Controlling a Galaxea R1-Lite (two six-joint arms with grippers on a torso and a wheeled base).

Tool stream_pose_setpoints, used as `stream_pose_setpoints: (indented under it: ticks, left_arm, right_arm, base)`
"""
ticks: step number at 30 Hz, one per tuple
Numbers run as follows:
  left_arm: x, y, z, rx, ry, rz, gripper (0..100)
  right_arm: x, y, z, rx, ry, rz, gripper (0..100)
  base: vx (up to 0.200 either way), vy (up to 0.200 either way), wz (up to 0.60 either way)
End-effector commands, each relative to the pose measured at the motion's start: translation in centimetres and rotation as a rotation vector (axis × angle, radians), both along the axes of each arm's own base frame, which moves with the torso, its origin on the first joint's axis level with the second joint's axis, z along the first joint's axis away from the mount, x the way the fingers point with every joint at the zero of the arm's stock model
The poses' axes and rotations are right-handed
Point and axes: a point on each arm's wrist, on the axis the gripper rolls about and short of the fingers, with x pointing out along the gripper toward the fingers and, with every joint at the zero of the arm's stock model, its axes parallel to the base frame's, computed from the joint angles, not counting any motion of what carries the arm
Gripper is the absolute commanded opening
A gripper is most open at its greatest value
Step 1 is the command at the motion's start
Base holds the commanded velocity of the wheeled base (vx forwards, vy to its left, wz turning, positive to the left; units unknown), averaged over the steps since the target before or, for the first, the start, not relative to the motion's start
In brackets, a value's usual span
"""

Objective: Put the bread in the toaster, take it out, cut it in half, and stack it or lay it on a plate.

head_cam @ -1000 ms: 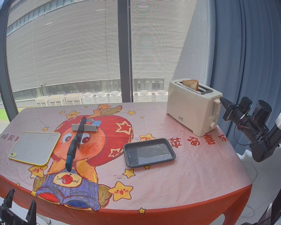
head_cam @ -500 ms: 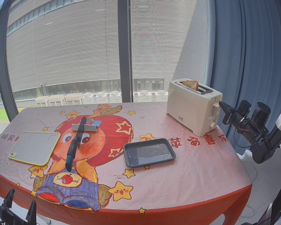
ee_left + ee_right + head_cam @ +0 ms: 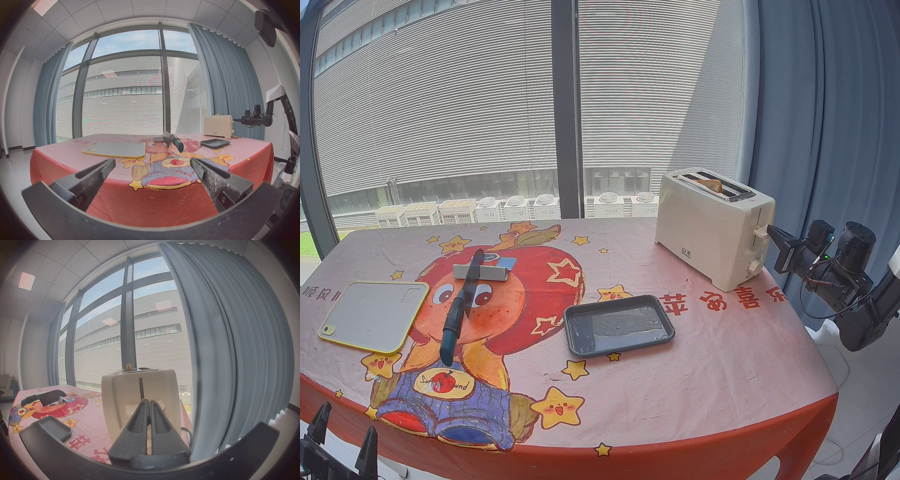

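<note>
Change: the brown bread slice (image 3: pixel 710 184) has been sunk into the slot of the cream plastic toaster (image 3: pixel 706 237); the right gripper (image 3: pixel 770 230) has been lowered.
Fingers of right gripper: clenched together at the lever (image 3: pixel 761 232).
Fingers of left gripper (image 3: pixel 152 163): spread apart.
Container: dark grey rectangular tray (image 3: pixel 572 312) laid on the tabletop (image 3: pixel 706 375).

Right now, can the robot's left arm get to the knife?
Probably yes. The left gripper hangs open off the table's near edge, nothing stands between it and the knife, and the handle points that way.
</note>
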Motion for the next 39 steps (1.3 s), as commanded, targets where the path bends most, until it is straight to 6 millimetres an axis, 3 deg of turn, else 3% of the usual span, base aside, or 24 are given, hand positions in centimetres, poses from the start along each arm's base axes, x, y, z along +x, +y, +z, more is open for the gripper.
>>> stream_pose_setpoints:
  ticks: [1,39]
  left_arm:
    - [0.1,0.0,-0.4,0.000,0.015,-0.001,100]
    - [0.1,0.0,-0.4,0.000,0.015,0.000,100]
  right_arm:
    - [-0.2,0.0,-0.3,-0.006,0.014,0.000,0]
    - [0.0,0.2,-2.5,-0.014,0.090,0.005,0]
  base:
    - [0.000,0.000,0.00]
    - [0.000,0.000,0.00]
